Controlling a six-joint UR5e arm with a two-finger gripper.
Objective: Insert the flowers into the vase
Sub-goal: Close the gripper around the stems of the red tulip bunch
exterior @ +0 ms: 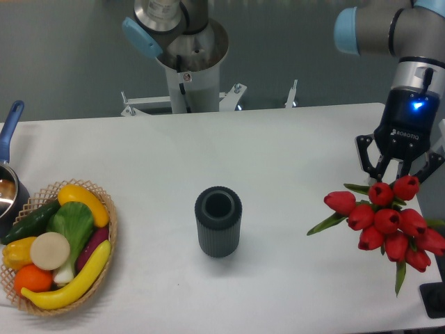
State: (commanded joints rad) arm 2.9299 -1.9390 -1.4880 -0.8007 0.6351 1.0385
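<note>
Reaching step, likely: gripper (400,174) partly open and empty just above the flowers (386,221), which lie right under and slightly ahead of it, vase (218,221) well off to one side, upright; next, closing on stems.

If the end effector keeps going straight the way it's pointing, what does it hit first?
Most likely the flowers: the end effector points more sideways than down with its fingers partly open right above the red buds. Depth is hard to judge from this one view, so it might instead pass behind them to the table.
</note>
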